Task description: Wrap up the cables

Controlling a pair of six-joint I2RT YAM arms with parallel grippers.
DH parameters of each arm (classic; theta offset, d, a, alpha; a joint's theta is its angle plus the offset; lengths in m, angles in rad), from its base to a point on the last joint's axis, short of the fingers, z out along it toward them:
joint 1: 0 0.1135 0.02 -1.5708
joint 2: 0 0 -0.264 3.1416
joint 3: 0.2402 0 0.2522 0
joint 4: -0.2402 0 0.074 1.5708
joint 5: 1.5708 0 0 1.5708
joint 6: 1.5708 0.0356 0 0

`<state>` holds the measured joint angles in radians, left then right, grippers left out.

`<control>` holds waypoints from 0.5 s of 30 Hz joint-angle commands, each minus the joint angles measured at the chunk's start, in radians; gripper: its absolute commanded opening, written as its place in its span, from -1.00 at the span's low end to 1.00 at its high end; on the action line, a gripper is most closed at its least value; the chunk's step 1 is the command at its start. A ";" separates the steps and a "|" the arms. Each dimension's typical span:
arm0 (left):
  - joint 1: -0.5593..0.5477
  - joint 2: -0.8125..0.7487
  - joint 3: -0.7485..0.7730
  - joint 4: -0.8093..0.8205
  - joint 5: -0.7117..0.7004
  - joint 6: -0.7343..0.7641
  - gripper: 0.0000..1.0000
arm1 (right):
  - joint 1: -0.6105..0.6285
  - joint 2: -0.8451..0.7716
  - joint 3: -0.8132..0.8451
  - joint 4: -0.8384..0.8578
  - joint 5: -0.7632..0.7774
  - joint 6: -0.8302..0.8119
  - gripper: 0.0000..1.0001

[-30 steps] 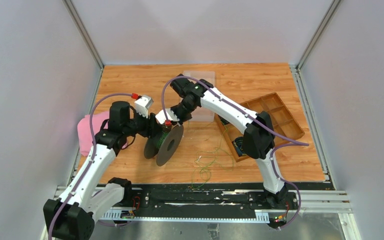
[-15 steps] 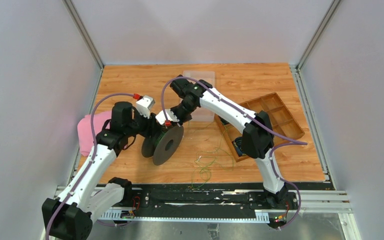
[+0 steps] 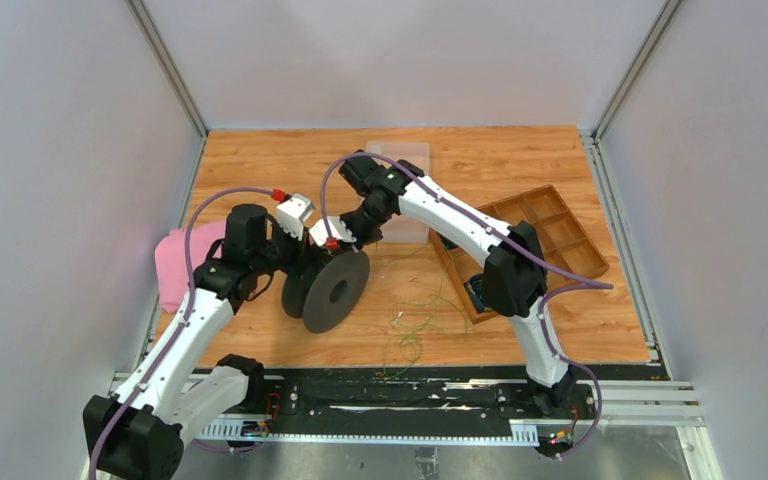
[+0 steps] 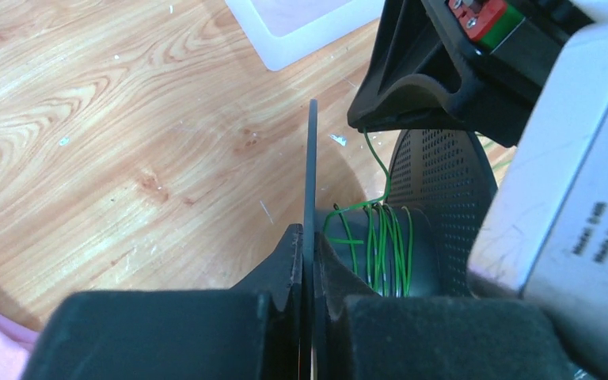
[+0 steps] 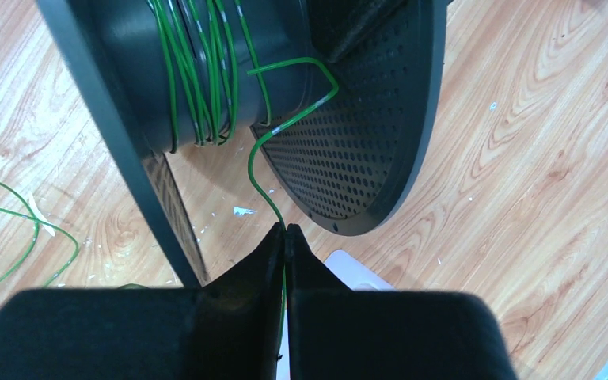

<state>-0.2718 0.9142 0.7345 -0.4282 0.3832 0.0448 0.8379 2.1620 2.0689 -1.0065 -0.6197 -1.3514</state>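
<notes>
Fingers of your left gripper point(image 4: 307, 237) pinch one flange of the black spool point(image 3: 350, 272); beside the spool, your right gripper point(image 5: 285, 233) clamps the green cable point(image 5: 251, 166).

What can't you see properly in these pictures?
- Top view: the green cable lying loose is too thin to follow to its end.
- Top view: the right arm covers the wooden tray's near compartments.
- Right wrist view: the top edge cuts off the spool, so its turns cannot be counted.
- Left wrist view: the right gripper covers part of the spool's far disc.
</notes>
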 commanded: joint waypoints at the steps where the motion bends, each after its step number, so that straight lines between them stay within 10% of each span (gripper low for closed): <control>1: -0.006 -0.019 0.040 0.005 0.026 0.004 -0.99 | 0.011 0.010 0.019 0.000 0.013 0.061 -0.99; 15: -0.018 -0.017 0.172 -0.095 -0.157 -0.030 -0.99 | -0.022 -0.003 0.013 0.100 0.037 0.260 -0.84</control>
<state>-0.2779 0.9131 0.8337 -0.5365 0.2928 0.0372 0.8280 2.1620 2.0689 -0.9352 -0.5995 -1.1858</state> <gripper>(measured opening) 0.039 0.061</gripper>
